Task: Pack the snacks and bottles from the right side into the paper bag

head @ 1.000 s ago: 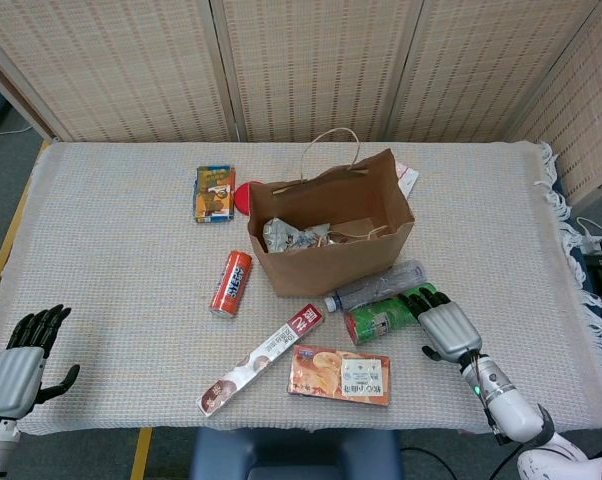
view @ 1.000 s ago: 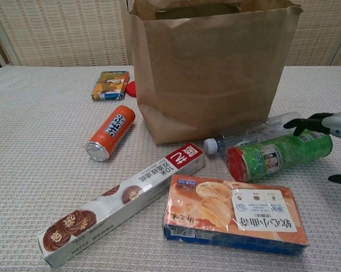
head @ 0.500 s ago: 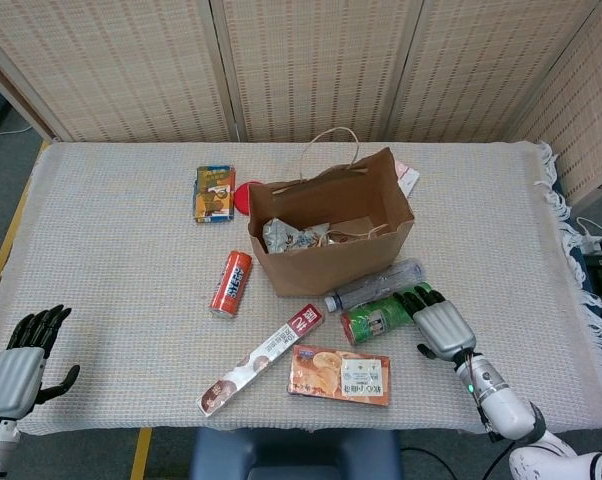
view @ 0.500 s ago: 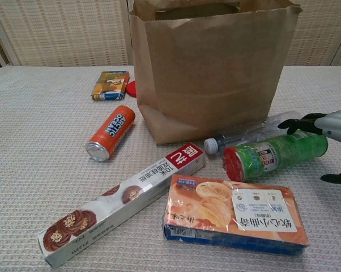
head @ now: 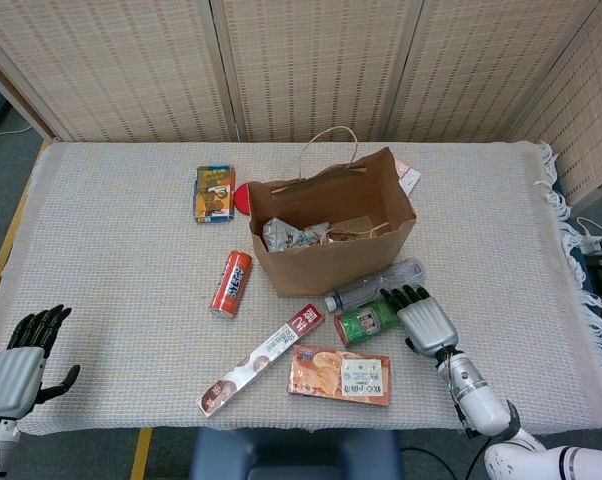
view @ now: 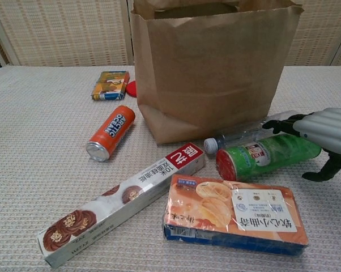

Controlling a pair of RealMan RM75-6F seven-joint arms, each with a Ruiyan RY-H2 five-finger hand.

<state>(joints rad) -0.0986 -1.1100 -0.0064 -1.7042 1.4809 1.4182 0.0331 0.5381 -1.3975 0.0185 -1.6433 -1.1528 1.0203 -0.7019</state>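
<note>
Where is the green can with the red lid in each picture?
Head view: the green can lies low and right of centre, just below the paper bag, with the right hand at its right end.
Chest view: the green can lies at the right, red lid pointing left, the right hand over its far end.
Shared landmark: the clear water bottle lies between the can and the bag.

Open above the paper bag [head: 331, 245], crowded in front.
Blocked in front of the bag by water bottle [head: 373, 286], green can [head: 369, 321], biscuit pack [head: 340, 373]; bare surface [head: 491, 230] right of it.
</note>
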